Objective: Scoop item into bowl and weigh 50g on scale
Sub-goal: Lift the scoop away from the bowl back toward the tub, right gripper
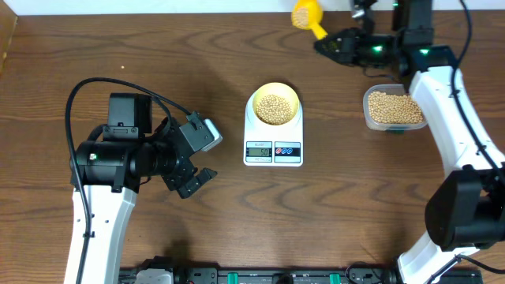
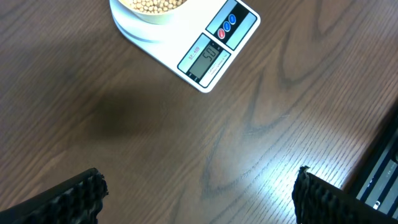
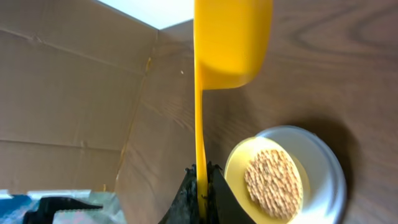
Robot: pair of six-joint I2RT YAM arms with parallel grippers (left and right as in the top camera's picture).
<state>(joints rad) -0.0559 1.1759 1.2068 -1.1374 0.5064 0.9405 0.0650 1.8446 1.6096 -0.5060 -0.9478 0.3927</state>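
broadly, the brown wood-grain surface [image 1: 197,63] carries everything. the left arm [image 1: 102,166] rests over the near left part of it, well apart from the scale; its left hand [image 1: 207,158] points toward the scale with the fingers spread wide and nothing between them. in the left wrist view the two dark ribbed fingertips [image 2: 81,196] stand far apart at the lower corners over bare wood. the right arm [image 1: 450,110] reaches up along the right side to the far edge, and its right hand [image 1: 331,43] is clamped tight on the thin handle of the yellow scoop [image 1: 306,14], which it holds up off the wood beyond the scale. from the right wrist camera the scoop [image 3: 233,43] shows only its outer side, so whether anything lies in it i cannot tell.

the white scale [image 1: 273,154] lies at the middle, display and three coloured buttons toward the near edge; the dark digits look like fifty in the left wrist view. the clear tub [image 1: 367,95] stands to its right, apart from it, holding a layer of beans [image 1: 393,108]. the pale yellow bowl [image 1: 254,99] sits upright on the far half of the scale, narrower than it. inside the bowl lies a mound of the small tan beans [image 1: 274,109].
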